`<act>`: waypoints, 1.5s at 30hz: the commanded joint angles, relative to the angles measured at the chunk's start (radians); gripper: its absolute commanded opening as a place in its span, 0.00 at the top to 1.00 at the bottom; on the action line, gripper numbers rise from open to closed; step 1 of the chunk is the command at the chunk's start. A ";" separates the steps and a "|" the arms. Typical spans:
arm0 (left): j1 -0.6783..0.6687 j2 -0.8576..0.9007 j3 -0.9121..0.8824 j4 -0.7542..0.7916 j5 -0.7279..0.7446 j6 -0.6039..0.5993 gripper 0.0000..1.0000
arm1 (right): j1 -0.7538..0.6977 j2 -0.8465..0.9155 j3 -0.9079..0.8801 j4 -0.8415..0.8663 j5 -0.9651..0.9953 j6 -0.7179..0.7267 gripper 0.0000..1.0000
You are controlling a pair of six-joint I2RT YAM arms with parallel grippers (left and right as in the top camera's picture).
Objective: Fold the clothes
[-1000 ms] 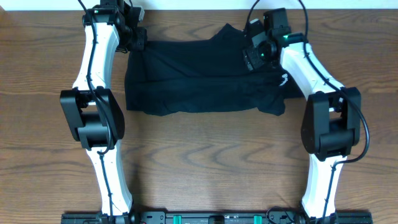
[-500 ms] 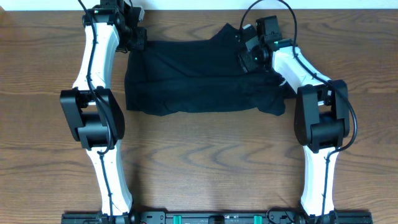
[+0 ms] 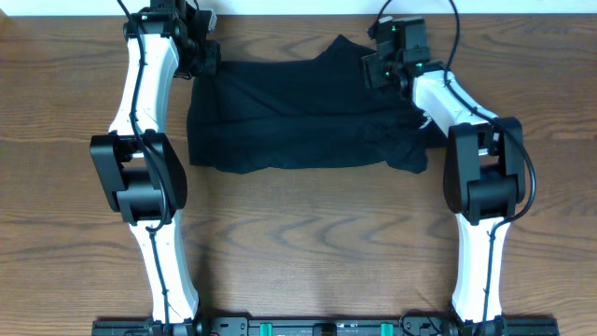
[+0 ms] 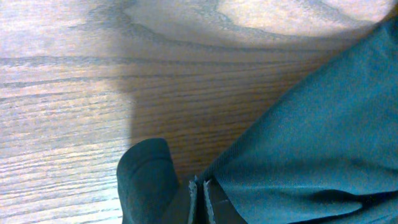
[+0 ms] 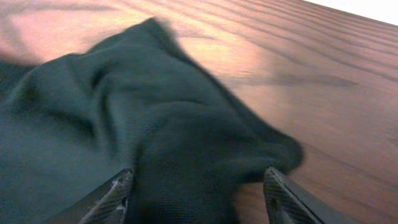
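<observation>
The black shirt [image 3: 298,117] lies folded into a wide band across the far middle of the table, with a raised flap at its far right. My left gripper [image 3: 203,58] is at the shirt's far left corner and is shut on the fabric edge [image 4: 261,168], as the left wrist view shows [image 4: 201,199]. My right gripper [image 3: 381,67] is over the shirt's far right flap. Its fingers [image 5: 199,193] are open, spread to either side of a bunched fold of the shirt [image 5: 186,143]. A small white mark shows near the shirt's right end.
The brown wooden table [image 3: 298,233] carries the shirt. Its far edge runs close behind both grippers. The arm bases stand at the near edge [image 3: 317,327].
My right gripper has shifted along the shirt's far right flap, first left, then back toward the far edge. The left arm and the shirt's shape have not moved.
</observation>
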 commanded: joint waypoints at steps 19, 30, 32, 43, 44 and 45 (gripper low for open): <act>0.003 -0.002 0.019 0.002 -0.013 -0.009 0.94 | -0.053 0.151 0.006 0.220 -0.073 0.227 0.41; 0.005 -0.002 0.019 0.030 -0.056 -0.005 0.94 | -0.058 0.154 0.036 0.323 -0.077 0.264 0.99; 0.007 -0.002 0.019 0.049 -0.083 0.003 0.94 | -0.071 0.154 0.083 0.279 -0.104 0.263 0.99; 0.028 -0.002 0.019 0.074 -0.092 0.010 0.94 | -0.130 0.154 0.537 -0.391 -0.183 0.039 0.99; 0.028 -0.002 0.019 0.072 -0.092 0.010 0.94 | -0.135 0.154 0.581 -0.468 -0.188 0.008 0.99; 0.028 -0.002 0.019 0.071 -0.092 0.010 0.94 | -0.138 0.154 0.615 -0.530 -0.194 -0.020 0.99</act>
